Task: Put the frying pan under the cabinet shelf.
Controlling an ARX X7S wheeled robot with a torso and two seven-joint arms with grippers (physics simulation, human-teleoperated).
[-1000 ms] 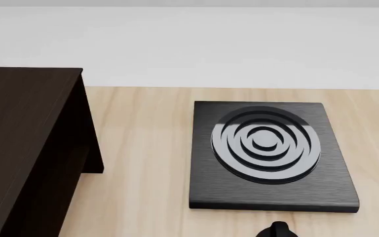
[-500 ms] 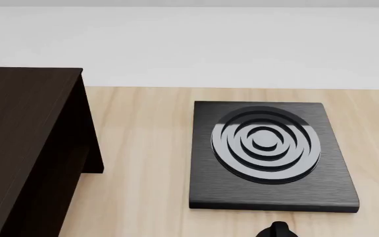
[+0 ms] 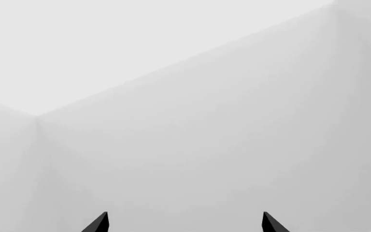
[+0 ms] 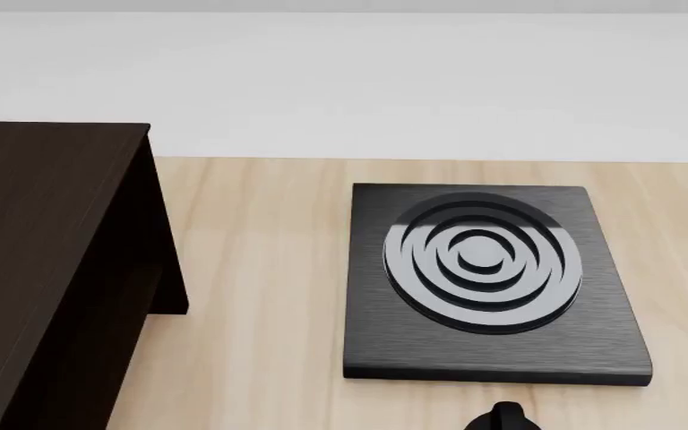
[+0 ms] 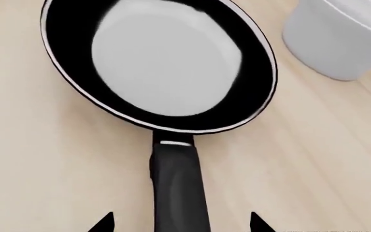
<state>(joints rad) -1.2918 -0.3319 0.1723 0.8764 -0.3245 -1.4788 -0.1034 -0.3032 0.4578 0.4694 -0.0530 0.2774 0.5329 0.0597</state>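
The frying pan (image 5: 163, 63) shows only in the right wrist view: a round black pan with a grey-white base and a pale rim, lying on the pale wooden table. Its long black handle (image 5: 179, 188) runs back between my right gripper's two fingertips. My right gripper (image 5: 181, 224) is open and straddles the handle, with a gap on each side. The dark brown cabinet shelf (image 4: 46, 269) stands at the left of the head view. My left gripper (image 3: 184, 224) is open and empty and faces bare pale walls. The pan is out of the head view.
A square black hob (image 4: 487, 278) with concentric rings lies on the table (image 4: 261, 269) right of the cabinet. A white bowl (image 5: 340, 38) stands close beside the pan. A small black rounded part (image 4: 494, 418) pokes in at the head view's bottom edge.
A black part at the head view's top left edge has come slightly further into view and shifted up. Nothing else has visibly moved.
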